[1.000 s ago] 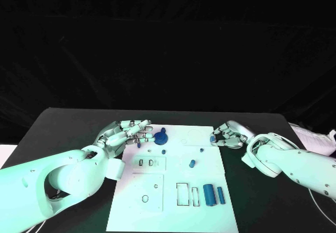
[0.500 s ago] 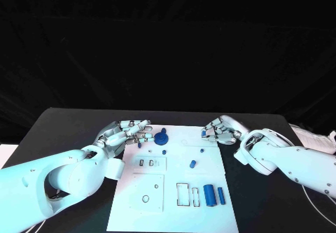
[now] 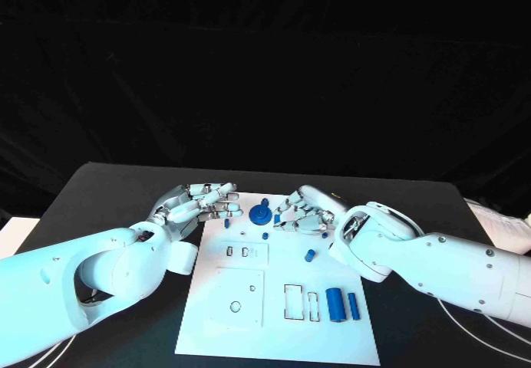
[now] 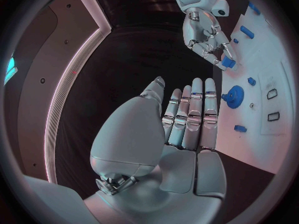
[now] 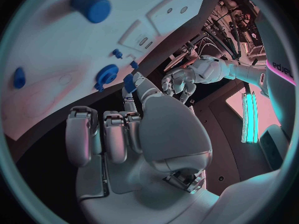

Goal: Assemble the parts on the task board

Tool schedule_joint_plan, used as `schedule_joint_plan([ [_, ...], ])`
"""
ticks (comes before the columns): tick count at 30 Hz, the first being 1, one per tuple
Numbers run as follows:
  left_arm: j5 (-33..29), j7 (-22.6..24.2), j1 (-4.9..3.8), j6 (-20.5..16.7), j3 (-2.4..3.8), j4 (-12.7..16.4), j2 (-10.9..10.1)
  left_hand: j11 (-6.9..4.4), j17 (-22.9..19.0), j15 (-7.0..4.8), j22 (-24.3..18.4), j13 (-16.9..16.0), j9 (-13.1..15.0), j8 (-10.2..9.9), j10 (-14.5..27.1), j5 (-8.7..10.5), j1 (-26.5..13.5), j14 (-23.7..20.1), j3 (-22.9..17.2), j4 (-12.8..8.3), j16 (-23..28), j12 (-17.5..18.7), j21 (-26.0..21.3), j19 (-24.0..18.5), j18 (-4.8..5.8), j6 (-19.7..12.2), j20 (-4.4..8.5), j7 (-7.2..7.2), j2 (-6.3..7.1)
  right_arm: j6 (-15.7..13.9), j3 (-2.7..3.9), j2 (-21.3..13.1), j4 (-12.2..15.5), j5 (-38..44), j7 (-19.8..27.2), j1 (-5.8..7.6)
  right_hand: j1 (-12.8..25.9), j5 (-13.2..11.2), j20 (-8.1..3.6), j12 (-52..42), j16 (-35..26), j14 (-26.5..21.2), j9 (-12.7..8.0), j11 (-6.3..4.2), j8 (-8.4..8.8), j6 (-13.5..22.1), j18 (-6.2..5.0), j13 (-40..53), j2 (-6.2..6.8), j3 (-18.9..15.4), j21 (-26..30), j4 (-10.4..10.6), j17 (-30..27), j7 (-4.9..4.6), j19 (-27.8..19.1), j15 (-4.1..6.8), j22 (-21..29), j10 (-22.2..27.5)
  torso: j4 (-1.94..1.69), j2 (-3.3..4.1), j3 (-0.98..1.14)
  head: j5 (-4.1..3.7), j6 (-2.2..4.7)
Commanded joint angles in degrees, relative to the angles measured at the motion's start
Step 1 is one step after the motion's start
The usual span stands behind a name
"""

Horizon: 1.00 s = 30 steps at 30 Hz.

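My right hand [image 3: 305, 212] pinches a small blue part [image 5: 129, 82] at its fingertips, over the board's [image 3: 282, 322] far end, just beside the blue gear [image 3: 259, 215]. My left hand [image 3: 199, 205] holds nothing, fingers straight and close together, at the board's far left corner. Two blue cylinders [image 3: 342, 306] lie near the board's near right edge.

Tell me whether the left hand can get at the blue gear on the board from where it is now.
Probably yes. The left hand hovers open at the board's far left corner, and the gear lies just beside its fingertips with nothing between. The right hand, pinching a small blue part, crowds the gear's other side.
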<state>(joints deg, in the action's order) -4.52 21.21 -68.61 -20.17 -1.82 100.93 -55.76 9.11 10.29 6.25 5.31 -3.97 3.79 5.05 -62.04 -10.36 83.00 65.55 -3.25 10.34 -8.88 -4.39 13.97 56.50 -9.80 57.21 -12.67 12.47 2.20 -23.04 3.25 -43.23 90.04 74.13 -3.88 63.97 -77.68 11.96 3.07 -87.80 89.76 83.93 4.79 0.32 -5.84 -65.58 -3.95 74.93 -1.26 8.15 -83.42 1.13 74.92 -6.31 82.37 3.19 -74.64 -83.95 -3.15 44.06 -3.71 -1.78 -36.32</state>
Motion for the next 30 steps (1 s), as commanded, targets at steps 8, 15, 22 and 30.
schedule_joint_plan([
  [8, -0.1, 0.9, -0.05, 0.9, 0.05, -0.2, -0.2, 0.14, 0.1, 0.10, -0.1, 0.0, 0.0, -0.4, -0.3, 0.27, 0.1, 0.5, -0.2, -0.3, 0.3, 0.2, -0.3, 0.4, -0.71, 0.2, -0.01, 0.07, -0.74, 3.6, -1.18, 5.5, -0.3, 11.3, -7.2, -2.37, 0.2, 0.2, -0.40, 0.8, 0.2, 6.1, 1.0, -0.31, -0.24, -2.3, 0.71, 13.3, -0.35, 1.5, 0.1, 1.5, 15.1, 1.80, -0.1, 0.45, 0.2, -4.9, -0.56, -0.27, -0.41, 1.02, -1.11],
  [15, -0.1, 0.9, -0.06, 0.9, 0.05, -0.1, -0.3, 0.14, 0.1, 0.10, -0.1, 0.0, 0.0, -0.4, -0.3, 0.27, 0.1, 0.5, -0.2, -0.3, 0.3, 0.2, -0.3, 0.4, -0.71, 0.2, -0.01, 0.07, -0.74, 4.4, -1.55, 7.2, -0.9, 13.9, -9.0, -3.13, 0.4, 0.2, -0.41, 1.0, 0.2, 6.1, 1.0, -0.28, -0.15, -2.2, 0.69, 13.2, -0.20, 1.5, 0.1, 1.5, 15.1, 1.76, -0.1, 0.44, 0.2, -4.8, -0.43, -0.27, -0.37, 1.33, -1.29],
  [22, -0.1, 0.9, -0.07, 1.0, 0.05, 0.0, -0.4, 0.14, 0.1, 0.10, -0.1, 0.0, 0.0, -0.4, -0.3, 0.27, 0.1, 0.5, -0.2, -0.3, 0.3, 0.2, -0.3, 0.4, -0.71, 0.2, -0.01, 0.07, -0.74, 5.5, -1.68, 7.7, -1.3, 14.8, -10.2, -3.29, 0.6, 0.3, -0.41, 1.0, 0.2, 6.1, 1.0, -0.25, -0.08, -2.1, 0.68, 13.2, -0.05, 1.5, 0.1, 1.5, 15.1, 1.72, -0.1, 0.43, 0.3, -4.8, -0.40, -0.24, -0.26, 1.33, -1.40],
  [30, -0.1, 0.8, -0.08, 1.0, 0.05, 0.0, -0.4, 0.14, 0.1, 0.10, -0.1, 0.0, 0.0, -0.4, -0.3, 0.27, 0.1, 0.5, -0.2, -0.3, 0.3, 0.2, -0.3, 0.4, -0.71, 0.2, -0.01, 0.07, -0.74, 6.5, -1.77, 8.2, -1.5, 15.8, -11.0, -3.49, 1.0, 0.3, -0.41, 1.1, 0.2, 6.1, 1.0, -0.22, -0.02, -2.1, 0.69, 13.2, 0.17, 1.5, 0.2, 1.6, 15.1, 1.69, -0.1, 0.41, 0.3, -4.8, -0.42, -0.20, -0.25, 1.41, -1.56],
])
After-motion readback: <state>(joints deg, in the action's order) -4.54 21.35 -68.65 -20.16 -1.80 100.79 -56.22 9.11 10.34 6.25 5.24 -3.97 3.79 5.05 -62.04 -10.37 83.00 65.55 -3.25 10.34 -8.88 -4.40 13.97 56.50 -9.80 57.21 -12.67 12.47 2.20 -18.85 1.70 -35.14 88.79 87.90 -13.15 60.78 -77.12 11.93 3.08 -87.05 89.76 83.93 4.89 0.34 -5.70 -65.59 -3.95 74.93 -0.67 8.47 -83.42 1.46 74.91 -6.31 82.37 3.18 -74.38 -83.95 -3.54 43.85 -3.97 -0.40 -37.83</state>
